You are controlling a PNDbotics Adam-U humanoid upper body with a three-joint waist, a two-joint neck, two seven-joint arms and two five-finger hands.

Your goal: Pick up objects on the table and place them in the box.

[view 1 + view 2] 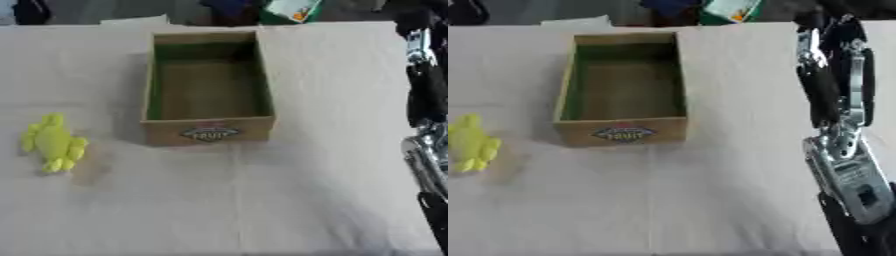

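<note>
Table (332, 75) under a pale cloth fills most of what I see, creased, slightly askew. Box (208, 131) next: open cardboard, green lining on the inner walls, a label on the near wall, sitting mid-table toward the far side. As far as I can see into it, nothing inside.

My right arm comes up the right edge, black and silver. Right hand (833, 75) shows best in the right eye view: long dark fingers pointing away toward the far edge, bent and standing apart, nothing between them. It sits well to the right of the box, apart from it. Left hand shows in neither view.

Smallest thing: yellow-green toy (54, 142), lumpy, limbs sticking out, lying flat on the cloth to the left of the box and a bit nearer me, near but not touching it. Can't say what creature it is.

Step in hand, my read: reach phase, nothing picked yet, task barely started. Toy is the only loose object I see. It's on the far side from my working hand, so next move calls for either crossing past the box front with the right, or bringing the left in, which is closer. Then fingers around the body, lift, clear the box wall, drop.
</note>
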